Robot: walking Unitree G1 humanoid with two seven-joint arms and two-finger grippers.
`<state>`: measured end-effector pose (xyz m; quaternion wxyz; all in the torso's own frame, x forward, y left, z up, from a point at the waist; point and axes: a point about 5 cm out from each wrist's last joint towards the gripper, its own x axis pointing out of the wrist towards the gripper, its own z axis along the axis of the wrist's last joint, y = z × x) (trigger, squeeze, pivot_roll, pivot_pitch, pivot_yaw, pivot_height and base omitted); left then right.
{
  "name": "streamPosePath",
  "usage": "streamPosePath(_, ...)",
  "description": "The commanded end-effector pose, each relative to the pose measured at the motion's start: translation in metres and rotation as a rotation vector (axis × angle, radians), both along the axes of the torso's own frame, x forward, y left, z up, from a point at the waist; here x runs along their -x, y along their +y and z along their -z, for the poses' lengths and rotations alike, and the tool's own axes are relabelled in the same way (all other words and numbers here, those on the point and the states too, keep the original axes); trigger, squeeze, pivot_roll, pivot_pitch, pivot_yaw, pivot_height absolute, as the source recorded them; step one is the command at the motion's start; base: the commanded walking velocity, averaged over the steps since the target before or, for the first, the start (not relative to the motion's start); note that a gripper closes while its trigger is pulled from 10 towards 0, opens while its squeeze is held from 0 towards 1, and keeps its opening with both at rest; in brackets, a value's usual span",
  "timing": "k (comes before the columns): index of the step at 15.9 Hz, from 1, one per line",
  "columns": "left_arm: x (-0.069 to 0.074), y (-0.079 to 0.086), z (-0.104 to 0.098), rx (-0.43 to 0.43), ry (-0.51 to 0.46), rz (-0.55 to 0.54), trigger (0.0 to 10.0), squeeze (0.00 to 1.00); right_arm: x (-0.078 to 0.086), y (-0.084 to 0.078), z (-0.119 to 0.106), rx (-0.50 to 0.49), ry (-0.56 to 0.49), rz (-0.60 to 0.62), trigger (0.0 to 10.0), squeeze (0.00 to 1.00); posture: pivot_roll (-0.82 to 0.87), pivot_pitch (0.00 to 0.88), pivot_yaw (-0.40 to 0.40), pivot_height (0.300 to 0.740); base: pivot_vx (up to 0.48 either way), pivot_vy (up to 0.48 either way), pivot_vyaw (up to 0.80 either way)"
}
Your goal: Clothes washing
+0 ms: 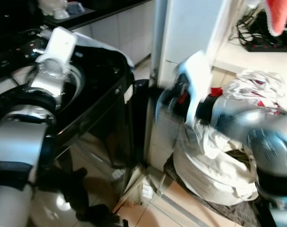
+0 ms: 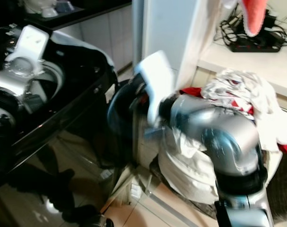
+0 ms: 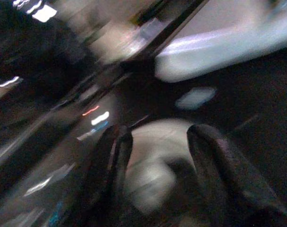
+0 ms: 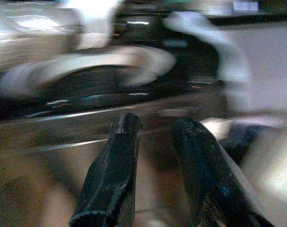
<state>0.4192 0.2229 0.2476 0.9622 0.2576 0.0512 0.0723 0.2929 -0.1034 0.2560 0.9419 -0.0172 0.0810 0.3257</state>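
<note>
Landmark: black top-loading washing machine [image 1: 103,90], lid open, standing left of a white cabinet [image 1: 190,28].

Visibility: both wrist views are heavily motion-blurred. The right arm is smeared in the head views; its gripper end sits in a blur at the gap between washer and cabinet. The washer's left side is cut off by the frame and partly hidden behind the left arm. The drum contents cannot be made out.

Left gripper [image 3: 157,142]: over the washer's open top, fingers [image 3: 112,161] spread apart with a pale blurred shape showing through the gap; nothing seen pinched, contact not resolvable.

Right gripper [image 4: 152,137]: beside the washer's right flank, fingers [image 4: 117,165] parted by a narrow gap, empty between them as far as the blur allows.

Laundry: white laundry bag [image 1: 214,175] on a dark cloth-covered seat right of the washer, against the cabinet, heaped with white and red clothes [image 2: 242,94]; the right arm crosses in front of it.
</note>
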Motion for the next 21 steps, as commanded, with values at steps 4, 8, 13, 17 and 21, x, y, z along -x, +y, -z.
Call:
streamPosePath(4,0.024,-0.098,-0.001,0.317,-0.129,0.787,10.0,0.0,-0.034,-0.095,-0.002,0.217,-0.077,0.609,10.0,1.0,-0.04,0.0,0.031,0.74,0.0,0.0,0.0)
streamPosePath(8,0.081,-0.136,0.027,0.444,-0.097,1.108,10.0,0.0,-0.049,-0.156,0.007,0.204,-0.025,0.84,10.0,1.0,-0.05,0.0,0.036,0.74,0.0,0.0,0.0)
streamPosePath(13,0.109,-0.141,0.03,0.447,-0.028,1.207,10.0,0.0,-0.071,-0.187,0.035,0.023,0.122,0.854,10.0,1.0,-0.04,0.0,0.03,0.74,0.0,0.0,0.0)
streamPosePath(17,0.122,-0.143,0.029,0.414,0.032,1.255,10.0,0.0,-0.074,-0.2,0.053,0.09,0.239,0.938,10.0,0.0,-0.03,0.0,0.024,0.74,0.0,0.0,0.0)
streamPosePath(21,0.125,-0.142,0.03,0.404,0.055,1.256,10.0,0.0,-0.076,-0.204,0.056,0.072,0.273,0.941,1.1,0.0,-0.03,0.0,0.03,0.74,0.0,0.0,0.0)
